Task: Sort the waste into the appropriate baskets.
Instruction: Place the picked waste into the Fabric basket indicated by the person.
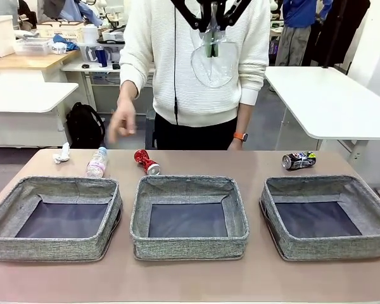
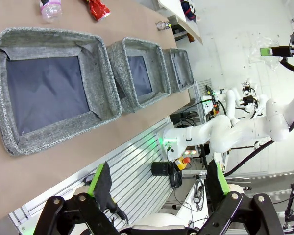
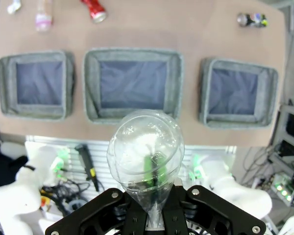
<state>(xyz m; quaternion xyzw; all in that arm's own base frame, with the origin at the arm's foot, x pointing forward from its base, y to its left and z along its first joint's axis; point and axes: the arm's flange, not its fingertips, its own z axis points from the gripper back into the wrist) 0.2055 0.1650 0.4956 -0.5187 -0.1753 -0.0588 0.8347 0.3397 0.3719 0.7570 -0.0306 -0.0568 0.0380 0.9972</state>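
Note:
High over the table, my right gripper [image 1: 209, 39] is shut on a clear plastic cup [image 1: 213, 66]; its own wrist view shows the cup [image 3: 146, 156] pinched between the jaws. Three grey baskets stand in a row: left [image 1: 50, 248], middle [image 1: 189, 247], right [image 1: 332, 247]. Beyond them lie crumpled white paper [image 1: 62, 154], a small clear bottle with a pink label [image 1: 97, 163], a crushed red can [image 1: 146, 162] and a crushed black can [image 1: 298, 160]. My left gripper [image 2: 159, 183] is open and holds nothing, off the table's near edge.
A person in a white sweater stands at the far side, one hand [image 1: 121, 123] hanging above the table near the red can. Bare tabletop [image 1: 253, 285] runs along the front of the baskets. White tables stand behind.

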